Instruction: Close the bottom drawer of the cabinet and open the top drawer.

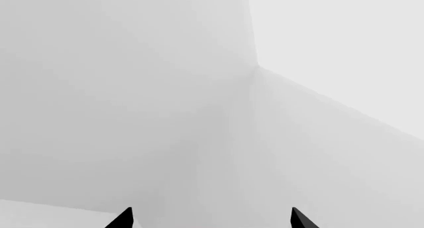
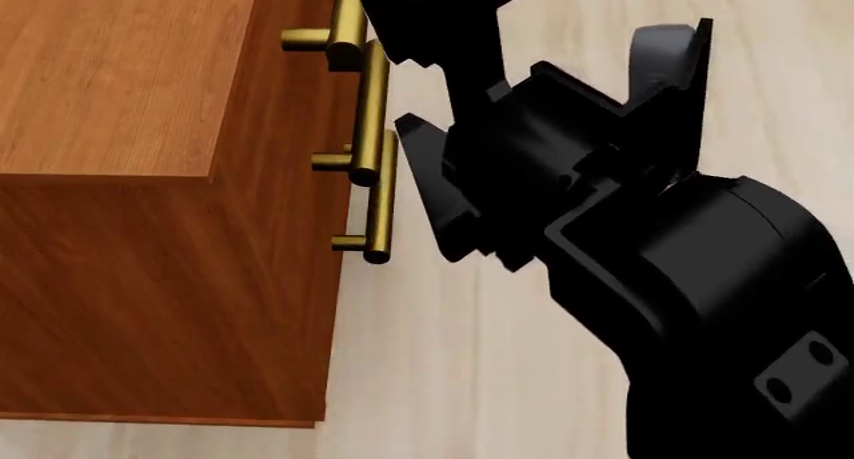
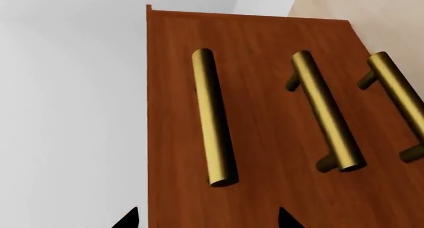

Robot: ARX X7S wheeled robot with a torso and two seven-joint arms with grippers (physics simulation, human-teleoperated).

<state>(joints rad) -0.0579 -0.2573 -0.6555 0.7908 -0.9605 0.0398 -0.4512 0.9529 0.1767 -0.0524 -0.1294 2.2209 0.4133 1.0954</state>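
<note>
As seen from the head camera, the cabinet (image 2: 147, 209) fills the left half of the frame, its three brass handles (image 2: 367, 129) stacked along its right-hand front edge and all three drawer fronts lying flush, so the bottom drawer (image 3: 390, 153) appears already shut. At centre and right of that frame the right gripper (image 2: 414, 79) hangs just beside the handles, jaws spread and holding nothing. In the right wrist view, the top drawer (image 3: 178, 118) sits at centre left, its handle (image 3: 213, 118) lying between the two dark fingertips (image 3: 126, 219) at the lower edge; the other two handles follow toward the right edge. The left gripper (image 1: 212, 219) faces only blank pale walls, its jaws parted and empty. By this evidence, the step in hand is reaching for the top handle. The next move calls for advancing until the bar lies between the fingers, clamping, then pulling straight outward.
</note>
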